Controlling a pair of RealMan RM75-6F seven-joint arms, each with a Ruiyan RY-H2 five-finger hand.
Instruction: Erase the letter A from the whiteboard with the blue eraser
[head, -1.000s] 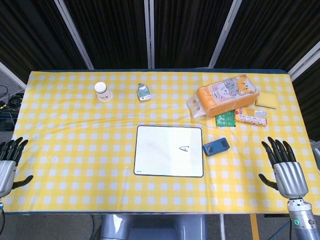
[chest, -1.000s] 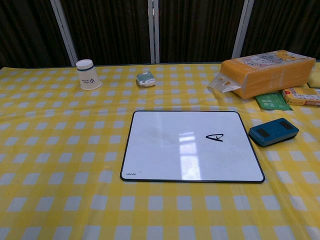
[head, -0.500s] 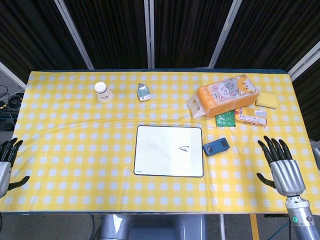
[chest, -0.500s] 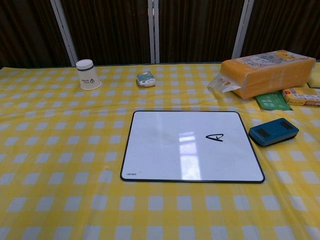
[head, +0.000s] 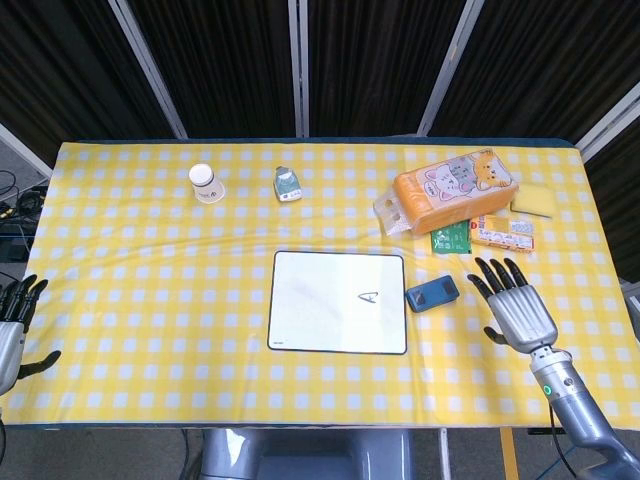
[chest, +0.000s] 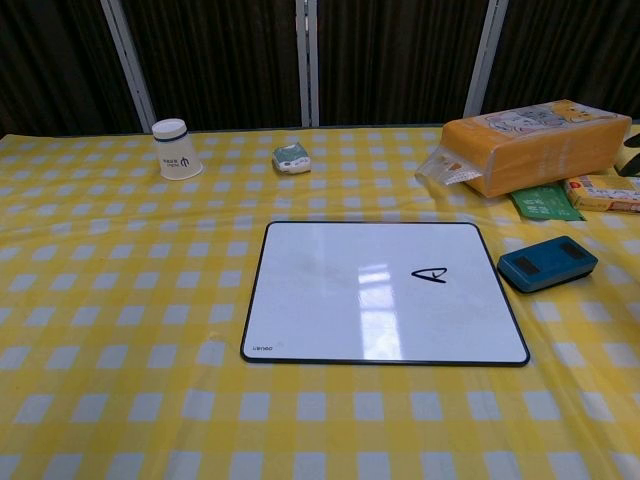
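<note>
The whiteboard (head: 338, 301) (chest: 380, 290) lies flat at the table's middle, with a black letter A (head: 369, 297) (chest: 429, 274) near its right side. The blue eraser (head: 432, 294) (chest: 547, 263) lies on the cloth just right of the board. My right hand (head: 514, 307) hovers open to the right of the eraser, fingers spread, a short gap from it. My left hand (head: 12, 322) is open at the table's left edge, far from the board. Only my right hand's fingertips show in the chest view.
An orange tissue pack (head: 452, 188) (chest: 535, 143), a green packet (head: 452, 238), a small box (head: 503, 233) and a yellow sponge (head: 533, 200) lie behind the eraser. A paper cup (head: 206, 183) (chest: 176, 149) and a small pouch (head: 288, 184) (chest: 292, 157) stand at the back left.
My right hand has moved left and forward over the table, from the right edge toward the eraser. The left hand has slipped a little lower at the left edge.
</note>
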